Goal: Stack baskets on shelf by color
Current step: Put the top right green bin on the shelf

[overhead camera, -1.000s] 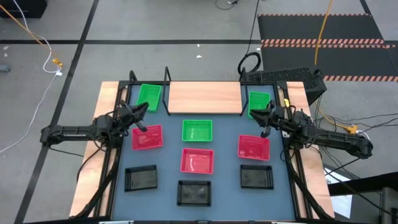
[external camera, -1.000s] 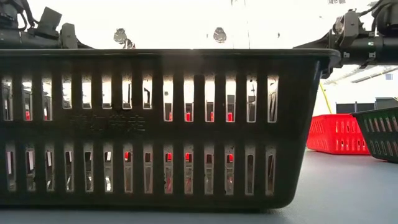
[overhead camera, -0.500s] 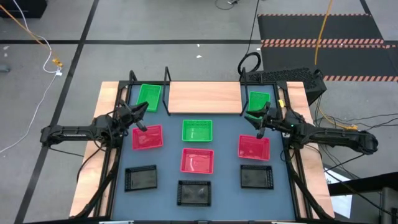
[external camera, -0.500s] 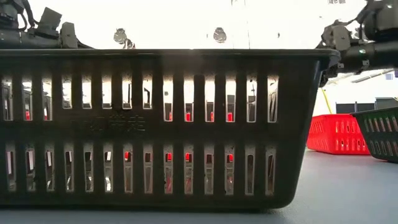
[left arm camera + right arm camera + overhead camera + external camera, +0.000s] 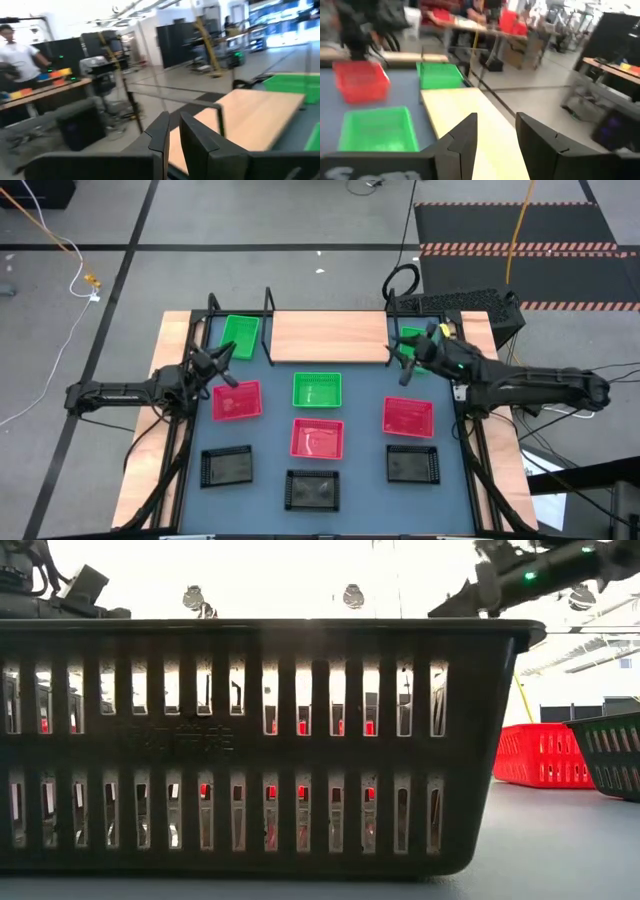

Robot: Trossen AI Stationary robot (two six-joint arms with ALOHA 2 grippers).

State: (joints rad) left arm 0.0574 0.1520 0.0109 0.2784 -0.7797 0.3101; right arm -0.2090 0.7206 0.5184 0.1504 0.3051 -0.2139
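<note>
Shelf [image 5: 328,337] sits at the far edge of the table [image 5: 360,480], its light-wood board bare. No baskets stacked on it: all nine are on the blue-grey top or beside the shelf. Green basket [image 5: 239,334] just off the shelf's left end, second green basket [image 5: 411,340] just off its right end and partly under the right arm, third green basket [image 5: 317,390] in front of the shelf, centre. Pink-red baskets [image 5: 236,401] in the middle band, one left, one centre, one right. Black baskets [image 5: 226,467] along the near edge. Right gripper [image 5: 405,370] is over the right green basket, fingers [image 5: 463,145] apart with a clear gap, holding nothing. Left gripper [image 5: 227,377] hovers at the near edge of the left green basket; fingers [image 5: 161,132] look nearly closed, probably empty, but the wrist view is blurry.
</note>
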